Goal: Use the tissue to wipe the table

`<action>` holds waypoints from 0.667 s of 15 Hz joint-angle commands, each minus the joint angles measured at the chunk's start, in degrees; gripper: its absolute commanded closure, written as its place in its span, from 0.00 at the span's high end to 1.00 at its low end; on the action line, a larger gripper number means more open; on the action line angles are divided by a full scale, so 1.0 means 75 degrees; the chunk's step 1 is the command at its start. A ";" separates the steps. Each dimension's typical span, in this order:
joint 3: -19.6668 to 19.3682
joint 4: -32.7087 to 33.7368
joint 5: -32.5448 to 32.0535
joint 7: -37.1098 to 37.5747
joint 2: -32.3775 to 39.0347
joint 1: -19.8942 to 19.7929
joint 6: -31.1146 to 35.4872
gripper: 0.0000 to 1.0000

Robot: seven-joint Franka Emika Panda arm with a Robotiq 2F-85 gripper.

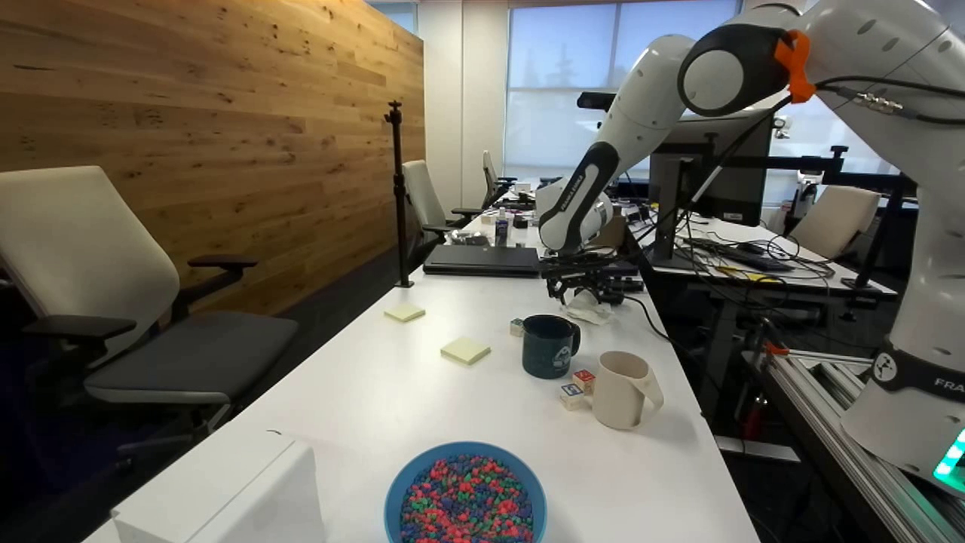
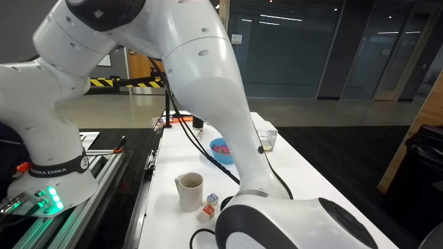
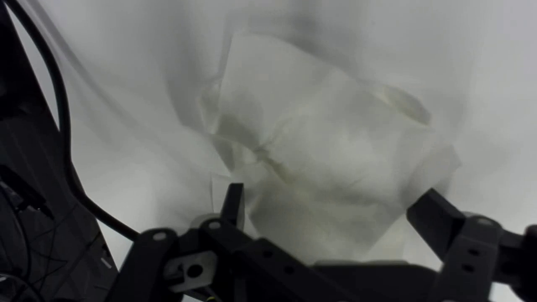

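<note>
Sitting at the near end of the white surface [image 1: 377,403] in an exterior view is the blue bowl [image 1: 466,449], then the cream mug [image 1: 612,396] and the dark green mug [image 1: 541,354]; just beyond them the crumpled tissue [image 3: 335,134] lies under the claw [image 3: 334,196], whose jaws stand wide apart, gripping nothing. To take up the tissue — likely the step in hand — the claw should come straight down, pinch the thick central folds rather than a thin edge, then press lightly and sweep flat, clear of the mugs. The arm [image 1: 637,113] arches over from its base [image 1: 897,430] beside the surface, bent at the wrist so the claw points down, near the dark slab [image 1: 482,261].
</note>
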 commanded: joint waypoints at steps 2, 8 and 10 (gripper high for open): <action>-0.0115 0.0009 -0.0161 0.0155 0.0230 0.0001 0.0271 1.00; -0.0087 0.0156 -0.0026 0.0281 0.0429 -0.0004 0.0602 0.72; -0.0100 0.0171 -0.0012 0.0324 0.0453 0.0007 0.0735 0.59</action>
